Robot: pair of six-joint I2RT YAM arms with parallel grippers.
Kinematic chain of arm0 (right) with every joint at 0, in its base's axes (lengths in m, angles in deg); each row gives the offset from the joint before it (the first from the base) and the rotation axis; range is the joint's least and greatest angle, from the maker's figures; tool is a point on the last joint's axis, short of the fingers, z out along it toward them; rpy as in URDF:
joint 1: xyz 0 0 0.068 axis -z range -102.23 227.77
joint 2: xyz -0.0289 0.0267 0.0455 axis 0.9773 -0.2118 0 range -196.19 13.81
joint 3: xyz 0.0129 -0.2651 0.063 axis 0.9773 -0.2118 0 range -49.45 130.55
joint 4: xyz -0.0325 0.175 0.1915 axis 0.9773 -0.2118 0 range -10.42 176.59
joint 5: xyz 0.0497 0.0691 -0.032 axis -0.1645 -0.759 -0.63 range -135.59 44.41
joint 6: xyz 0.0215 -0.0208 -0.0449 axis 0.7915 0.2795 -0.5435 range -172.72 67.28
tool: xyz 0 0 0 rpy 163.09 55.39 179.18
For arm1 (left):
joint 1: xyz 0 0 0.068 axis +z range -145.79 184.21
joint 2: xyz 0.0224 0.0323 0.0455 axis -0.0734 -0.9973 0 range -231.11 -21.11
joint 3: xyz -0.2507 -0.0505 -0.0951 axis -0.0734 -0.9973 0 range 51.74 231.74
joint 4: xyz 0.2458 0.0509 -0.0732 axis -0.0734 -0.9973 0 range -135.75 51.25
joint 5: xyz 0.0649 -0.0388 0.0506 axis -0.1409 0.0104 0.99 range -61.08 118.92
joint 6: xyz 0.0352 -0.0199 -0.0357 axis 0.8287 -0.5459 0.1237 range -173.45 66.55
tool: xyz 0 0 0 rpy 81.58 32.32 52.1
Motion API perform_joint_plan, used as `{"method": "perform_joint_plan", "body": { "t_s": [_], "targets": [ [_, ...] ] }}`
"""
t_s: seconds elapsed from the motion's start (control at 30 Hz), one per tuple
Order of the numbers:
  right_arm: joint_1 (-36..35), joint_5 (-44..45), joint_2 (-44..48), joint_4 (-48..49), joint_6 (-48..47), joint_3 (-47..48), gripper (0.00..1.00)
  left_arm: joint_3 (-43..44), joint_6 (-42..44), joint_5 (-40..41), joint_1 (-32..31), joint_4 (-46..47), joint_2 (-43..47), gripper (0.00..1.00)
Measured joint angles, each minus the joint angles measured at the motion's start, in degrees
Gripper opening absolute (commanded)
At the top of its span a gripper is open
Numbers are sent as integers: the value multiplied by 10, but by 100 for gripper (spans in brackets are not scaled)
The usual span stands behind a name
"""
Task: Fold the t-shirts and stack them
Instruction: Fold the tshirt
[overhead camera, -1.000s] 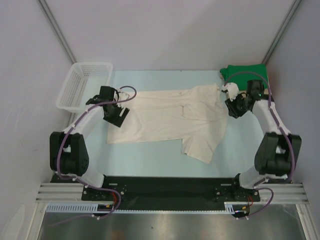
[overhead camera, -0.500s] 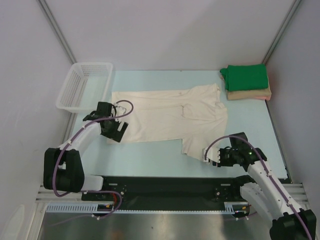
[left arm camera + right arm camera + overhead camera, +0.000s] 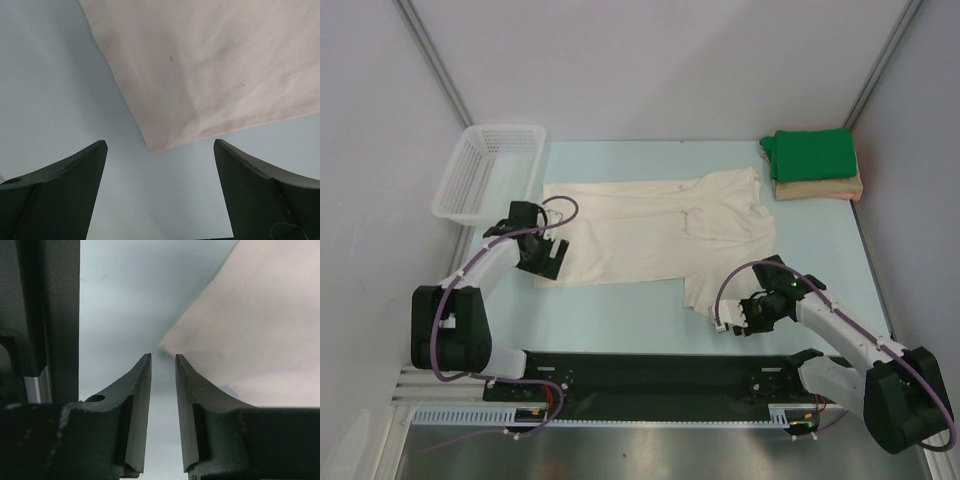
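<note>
The cream shirt [image 3: 650,230] lies spread flat at the middle of the table [image 3: 620,325], one sleeve reaching toward the near edge. At the far right corner, the green shirt [image 3: 810,153] sits folded on top of the tan shirt [image 3: 825,188]. Only a thin strip of the tan shirt shows along the near and right sides. The basket [image 3: 460,185] stands at the far left, apart from the cloth. The left gripper [image 3: 548,266] hangs over the near left corner of the cream shirt. In the left wrist view its fingers [image 3: 75,172] are spread wide, with the shirt corner lying between and just ahead of them, untouched. That view cuts off the rest of the shirt. The right gripper [image 3: 725,318] sits low at the tip of the near sleeve, where the top view shows its fingertips to the left of the wrist. In the right wrist view its fingers [image 3: 140,385] stand a narrow gap apart with only bare table between them. The cloth edge lies just beyond the tips.
</note>
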Motion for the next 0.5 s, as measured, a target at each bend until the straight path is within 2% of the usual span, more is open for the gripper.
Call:
{"method": "perform_joint_plan", "body": {
  "t_s": [0.37,0.4,0.43,0.5],
  "targets": [
    [-46,1,-43,30,-4,5,31,0,0,6,1,7,-3,94],
    [-51,2,-48,32,-3,5,27,0,1,6,1,7,-5,94],
    [-56,5,-53,34,-3,5,18,0,1,6,1,7,-7,94],
    [-64,7,-64,35,0,10,9,2,2,7,1,7,-14,93]
  ]
}}
